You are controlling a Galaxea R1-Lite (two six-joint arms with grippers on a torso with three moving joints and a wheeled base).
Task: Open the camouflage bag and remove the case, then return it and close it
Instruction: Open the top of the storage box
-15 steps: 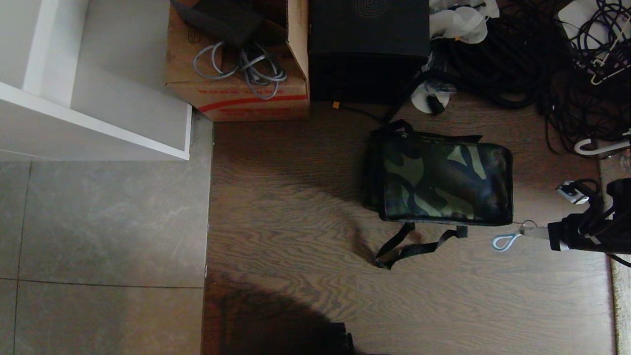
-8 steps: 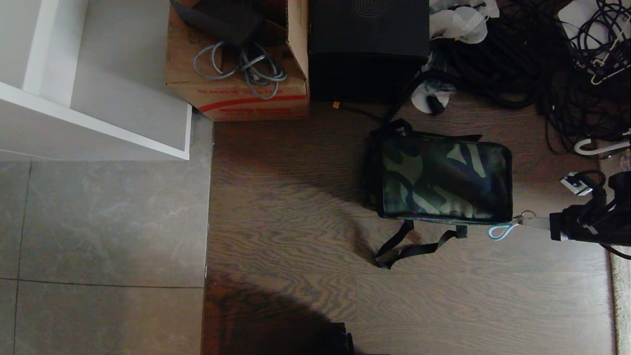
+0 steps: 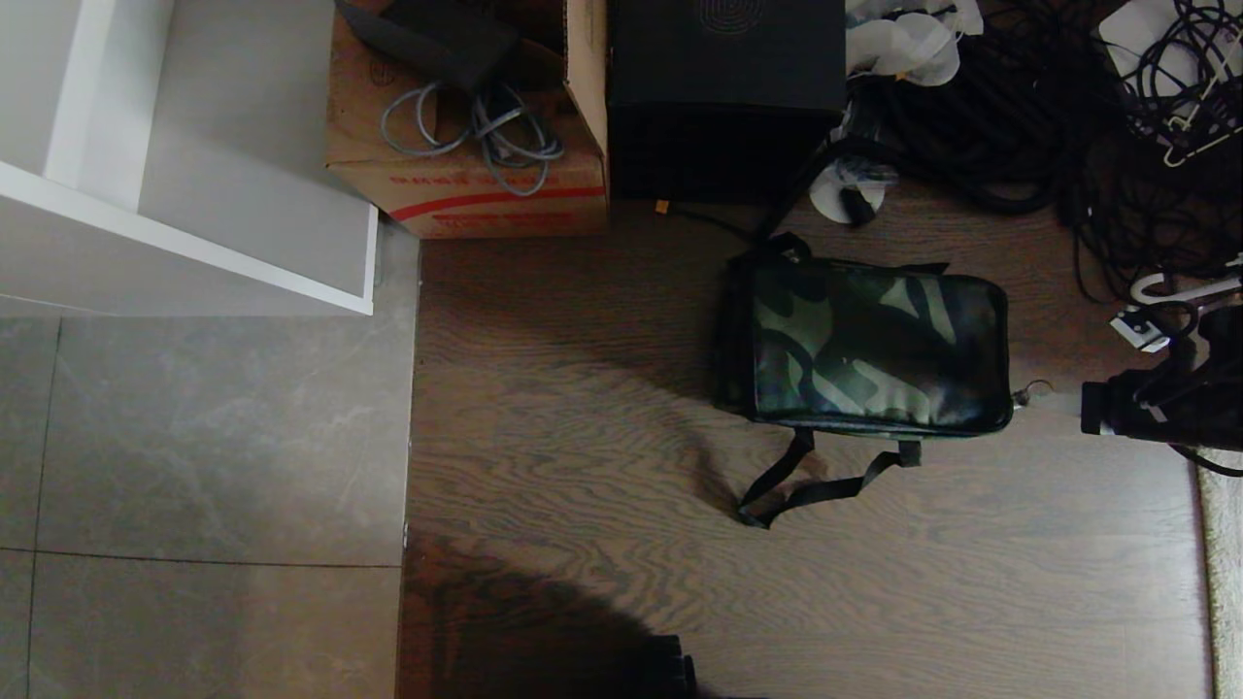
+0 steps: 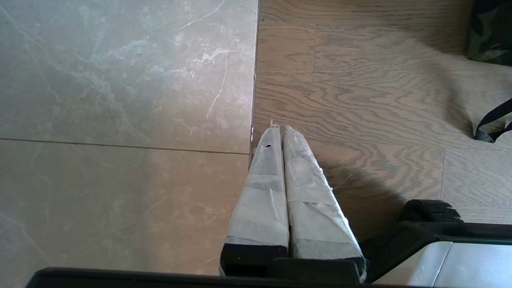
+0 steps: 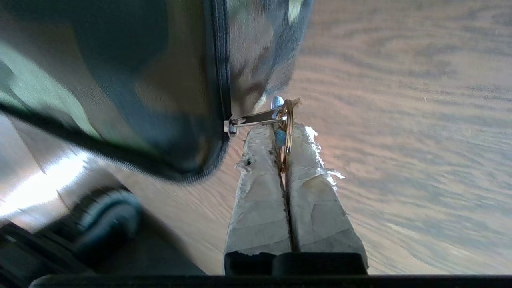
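In the right wrist view alone, the right hand (image 5: pixel 283 134) pinches the camouflage bag's (image 5: pixel 120 80) zipper ring (image 5: pixel 287 132).

The camouflage bag (image 3: pixel 864 351) is lying on the wood floor (image 3: pixel 602 466), right of centre in the head view. Its shoulder strap (image 3: pixel 811 481) is trailing on the floor in front of it. The right gripper (image 3: pixel 1054 413) is sitting just beside the bag's right end, with its jaws meeting on the zipper pull (image 5: pixel 280 132) at that corner. Behind the bag, a cardboard box (image 3: pixel 476 146) is standing to the left, with a black box (image 3: pixel 723 97) touching its right side. Cables (image 3: pixel 1029 116) are lying behind and to the right. A white shelf unit (image 3: pixel 184 194) is occupying the far left, on the tile floor (image 3: pixel 194 466). The left gripper (image 4: pixel 279 128) is hanging over the seam between tile and wood.
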